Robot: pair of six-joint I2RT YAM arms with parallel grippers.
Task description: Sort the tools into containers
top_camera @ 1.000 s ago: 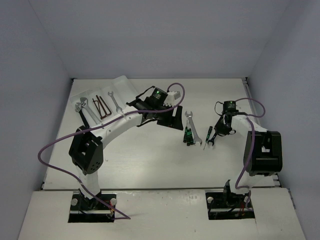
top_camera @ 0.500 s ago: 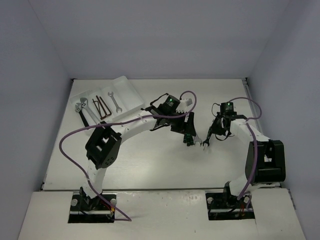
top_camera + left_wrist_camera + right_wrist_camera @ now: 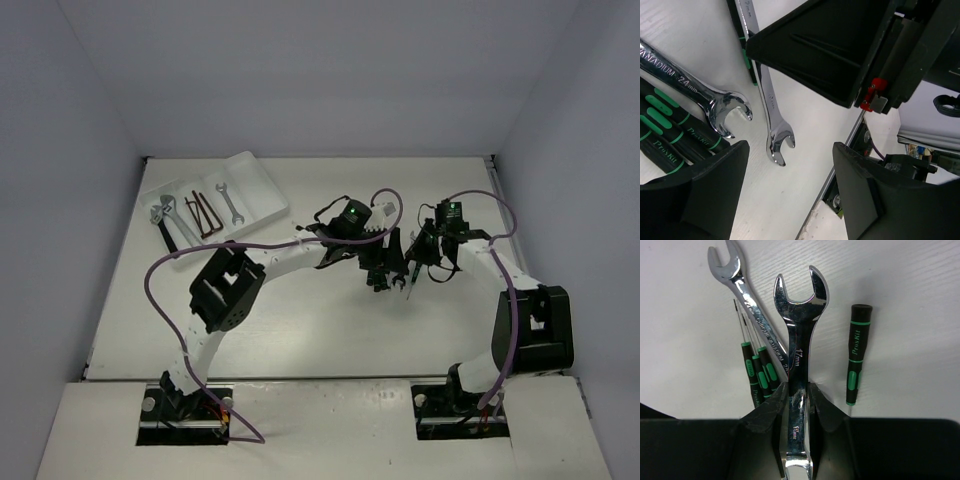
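My right gripper (image 3: 799,390) is shut on the shaft of a silver 17 mm open-end wrench (image 3: 800,340), whose open end points away from me. Beside it on the table lie a larger silver wrench (image 3: 747,305), three black screwdrivers with green marks (image 3: 757,372) and a single screwdriver (image 3: 857,355). My left gripper (image 3: 790,195) is open and empty, above the table, with the held wrench's end (image 3: 777,142), the big wrench (image 3: 700,92) and the screwdrivers (image 3: 665,130) ahead of it. In the top view both grippers, left (image 3: 385,262) and right (image 3: 413,268), meet mid-table.
The white tray (image 3: 262,185) stands at the back left, holding adjustable wrenches (image 3: 162,215), hex keys (image 3: 205,215) and a small silver wrench (image 3: 230,203). The two grippers are very close together; the right gripper's black body (image 3: 825,50) fills the left wrist view's upper right.
My left arm has moved a little further right and down over the tools at mid-table. My right gripper has moved left and has taken hold of the 17 mm wrench.
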